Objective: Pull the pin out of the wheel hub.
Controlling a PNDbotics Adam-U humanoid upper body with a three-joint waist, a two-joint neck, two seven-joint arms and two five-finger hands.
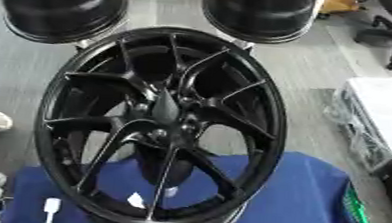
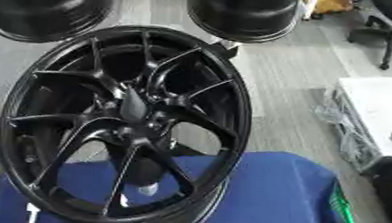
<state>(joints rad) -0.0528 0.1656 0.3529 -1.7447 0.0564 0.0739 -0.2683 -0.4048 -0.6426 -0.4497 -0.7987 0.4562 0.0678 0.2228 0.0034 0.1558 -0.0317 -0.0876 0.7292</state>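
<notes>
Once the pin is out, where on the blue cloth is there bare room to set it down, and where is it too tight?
The widest bare patch of blue cloth lies right of the wheel, between its rim and the green strip at the cloth's right edge. Left of the wheel it is cramped: only a narrow corner, partly taken by a small white object. No robot hand is in view.

The wheel hub (image 1: pixel 161 126) stands on the cloth (image 1: pixel 289 201), two rims (image 1: pixel 63 5) behind it.
</notes>
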